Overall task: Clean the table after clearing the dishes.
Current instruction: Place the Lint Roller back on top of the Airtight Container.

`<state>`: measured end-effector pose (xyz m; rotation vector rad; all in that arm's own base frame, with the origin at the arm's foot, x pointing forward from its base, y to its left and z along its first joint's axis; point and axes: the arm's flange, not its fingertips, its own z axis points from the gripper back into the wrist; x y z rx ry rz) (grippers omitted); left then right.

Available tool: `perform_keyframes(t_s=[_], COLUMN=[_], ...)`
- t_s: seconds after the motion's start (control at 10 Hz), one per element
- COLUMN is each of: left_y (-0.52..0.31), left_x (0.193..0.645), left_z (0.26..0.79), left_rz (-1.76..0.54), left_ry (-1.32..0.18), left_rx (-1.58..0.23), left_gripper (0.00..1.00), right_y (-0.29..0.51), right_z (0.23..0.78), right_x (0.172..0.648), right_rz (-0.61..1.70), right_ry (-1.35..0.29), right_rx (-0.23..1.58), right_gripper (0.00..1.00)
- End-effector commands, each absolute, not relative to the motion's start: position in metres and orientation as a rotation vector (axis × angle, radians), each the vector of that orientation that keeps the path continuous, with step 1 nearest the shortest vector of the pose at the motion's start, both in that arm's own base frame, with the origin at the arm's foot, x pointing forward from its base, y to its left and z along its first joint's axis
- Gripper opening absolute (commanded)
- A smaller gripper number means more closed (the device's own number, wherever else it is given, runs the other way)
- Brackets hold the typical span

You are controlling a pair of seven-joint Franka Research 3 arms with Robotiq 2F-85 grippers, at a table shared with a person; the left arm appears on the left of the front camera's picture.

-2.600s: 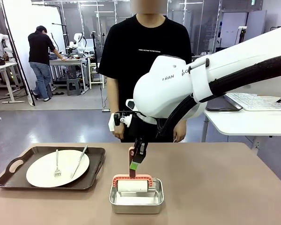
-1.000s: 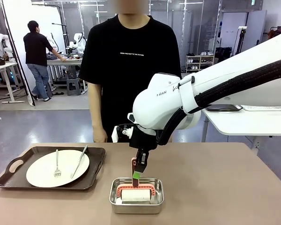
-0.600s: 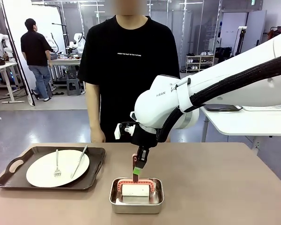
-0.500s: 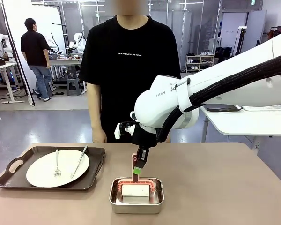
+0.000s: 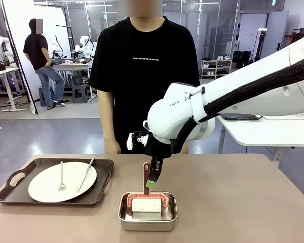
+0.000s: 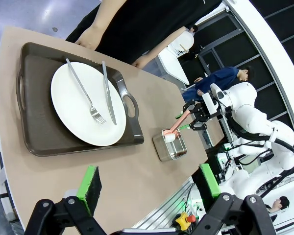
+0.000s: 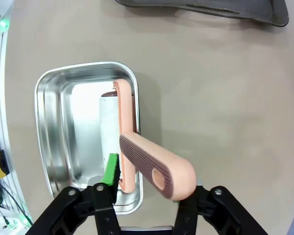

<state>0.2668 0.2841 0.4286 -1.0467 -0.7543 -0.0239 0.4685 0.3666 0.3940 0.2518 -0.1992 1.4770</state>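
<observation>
The dishes, a white plate with fork and knife, lie on a dark tray at the left of the tan table. In the left wrist view the plate and tray lie ahead. A pink-handled lint roller stands in a steel pan, with its white roll on the pan's floor. My right gripper is open around the handle; one green pad sits beside it. My left gripper hovers open above the table's corner, holding nothing.
A person in a black shirt stands at the table's far edge, hands near it behind the tray. The steel pan sits near the front edge at the middle. The table's right half is bare. A white table stands beyond on the right.
My right gripper lowered the roller into the pan and its jaws have since parted from the handle. The roller stays standing in the pan. The left gripper stays open.
</observation>
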Motion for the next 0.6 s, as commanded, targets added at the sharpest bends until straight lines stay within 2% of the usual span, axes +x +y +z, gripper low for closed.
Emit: perform_keyframes(t_s=[0.0,0.5], left_y=[0.285,0.285], left_x=[0.265,0.265], left_z=[0.429,0.429], left_rz=[-0.023,-0.023], left_ry=[-0.762,-0.762], left_rx=[-1.059,-1.059], left_gripper=[1.0,1.0], right_y=[0.365,0.36], right_z=[0.391,0.402], right_x=[0.468,0.468], right_rz=[1.509,1.502], right_ry=[-0.214,-0.235], right_rx=[0.23,0.213], right_gripper=[0.62,0.94])
